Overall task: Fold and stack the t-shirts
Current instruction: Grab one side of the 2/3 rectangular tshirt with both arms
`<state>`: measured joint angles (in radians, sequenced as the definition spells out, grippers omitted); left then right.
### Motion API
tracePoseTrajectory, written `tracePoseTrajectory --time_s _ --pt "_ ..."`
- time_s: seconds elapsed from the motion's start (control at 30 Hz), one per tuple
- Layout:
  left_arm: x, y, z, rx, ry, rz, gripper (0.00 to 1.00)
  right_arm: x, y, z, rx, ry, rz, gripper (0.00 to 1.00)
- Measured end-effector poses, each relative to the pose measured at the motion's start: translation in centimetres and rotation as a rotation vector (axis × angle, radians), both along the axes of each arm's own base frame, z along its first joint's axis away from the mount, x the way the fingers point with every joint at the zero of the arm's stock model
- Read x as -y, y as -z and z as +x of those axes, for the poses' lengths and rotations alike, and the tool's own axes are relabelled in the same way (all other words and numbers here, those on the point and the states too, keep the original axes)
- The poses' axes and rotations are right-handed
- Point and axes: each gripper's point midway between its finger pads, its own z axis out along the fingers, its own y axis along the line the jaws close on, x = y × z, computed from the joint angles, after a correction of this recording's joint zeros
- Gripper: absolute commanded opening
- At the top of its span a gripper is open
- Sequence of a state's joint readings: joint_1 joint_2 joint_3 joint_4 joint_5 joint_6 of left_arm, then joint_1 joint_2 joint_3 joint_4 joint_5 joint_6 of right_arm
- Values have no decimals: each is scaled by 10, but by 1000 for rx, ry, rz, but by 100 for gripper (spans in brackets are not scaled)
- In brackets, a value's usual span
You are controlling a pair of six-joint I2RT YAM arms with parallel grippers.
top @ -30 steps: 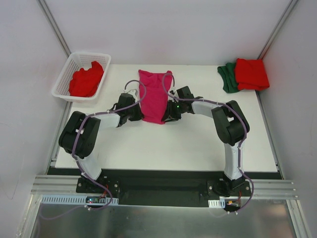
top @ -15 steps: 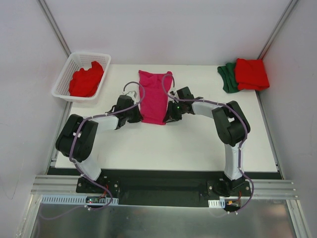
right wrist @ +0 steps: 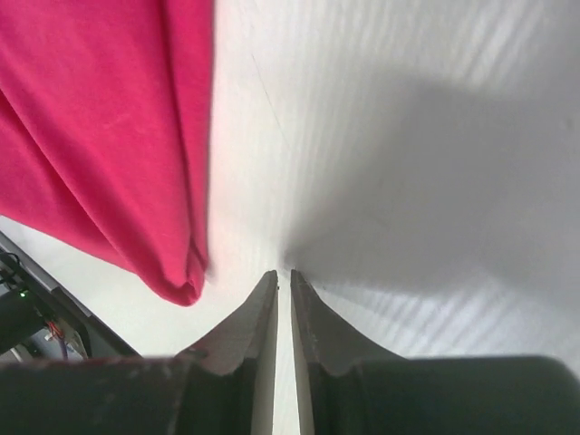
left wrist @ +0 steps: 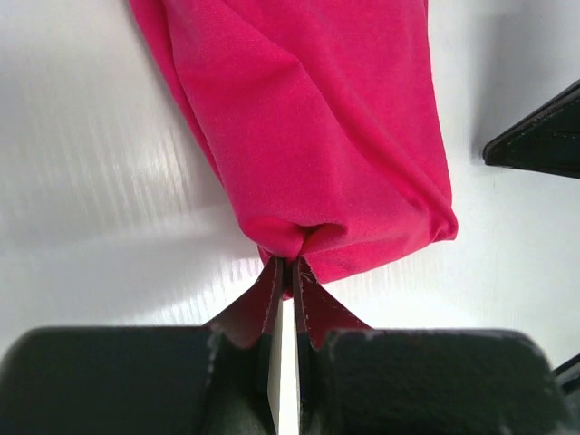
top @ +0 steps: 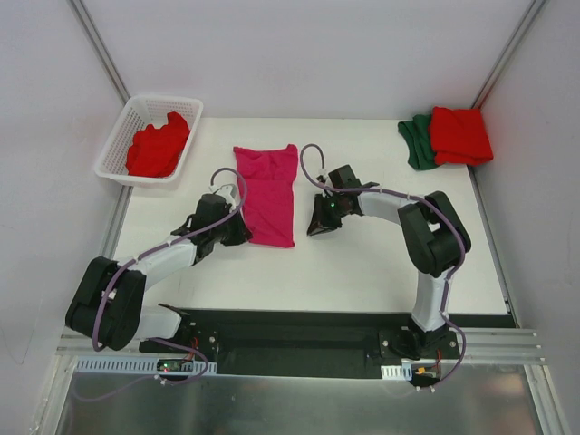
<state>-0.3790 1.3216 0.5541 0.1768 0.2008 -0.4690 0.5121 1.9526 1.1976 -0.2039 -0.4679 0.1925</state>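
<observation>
A magenta-pink t-shirt (top: 265,192) lies folded into a long strip on the white table (top: 362,263). My left gripper (top: 245,237) is shut on its near left corner, and the cloth (left wrist: 308,118) bunches at the fingertips (left wrist: 288,267). To the right of the strip, my right gripper (top: 314,228) is shut with nothing in it. Its tips (right wrist: 284,276) rest just off the shirt's near right corner (right wrist: 181,288). A red t-shirt (top: 156,149) is crumpled in the basket. Another red t-shirt (top: 460,134) lies folded on a dark green one (top: 415,140) at the far right corner.
The white lattice basket (top: 168,98) hangs over the table's far left corner. Grey walls close in the far side and both flanks. The right arm's black body (left wrist: 544,136) shows at the right of the left wrist view.
The magenta shirt has slid left and a little toward me, pulled by the left gripper. The right gripper has come off the shirt and its jaws have narrowed.
</observation>
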Motion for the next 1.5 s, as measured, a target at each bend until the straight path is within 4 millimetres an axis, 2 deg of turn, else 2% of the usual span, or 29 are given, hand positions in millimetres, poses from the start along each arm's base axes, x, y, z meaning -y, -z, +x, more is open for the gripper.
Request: tracePoseTrajectory --time_s 0.07,0.1,0.13,0.2,0.27,0.33,0.73,1.13,1.5 --pt "-2 0 -6 -2 -1 -2 0 6 -1 -8 -7 0 -16 15" --pt "-3 0 -9 -5 -2 -2 0 9 -1 -12 -10 -2 -23 20" --pt "-4 1 -11 -9 -4 -2 0 11 -2 -14 -12 -5 -27 29" --pt "-4 2 -13 -18 -6 -1 0 14 -4 -17 -10 -9 -34 34" --pt "-5 4 -15 -27 -7 1 0 14 -5 -18 -5 -14 -38 44" --pt "-4 5 -16 -31 -3 2 0 15 -6 -19 -4 -18 -42 47" --pt "9 23 -27 -89 46 35 0 -1 -6 -43 -14 -63 -10 47" --pt "17 25 -26 -89 63 49 0 -21 -14 -34 -11 -21 98 47" --pt "17 25 -25 -89 61 49 0 -30 -14 -39 -36 -28 128 46"
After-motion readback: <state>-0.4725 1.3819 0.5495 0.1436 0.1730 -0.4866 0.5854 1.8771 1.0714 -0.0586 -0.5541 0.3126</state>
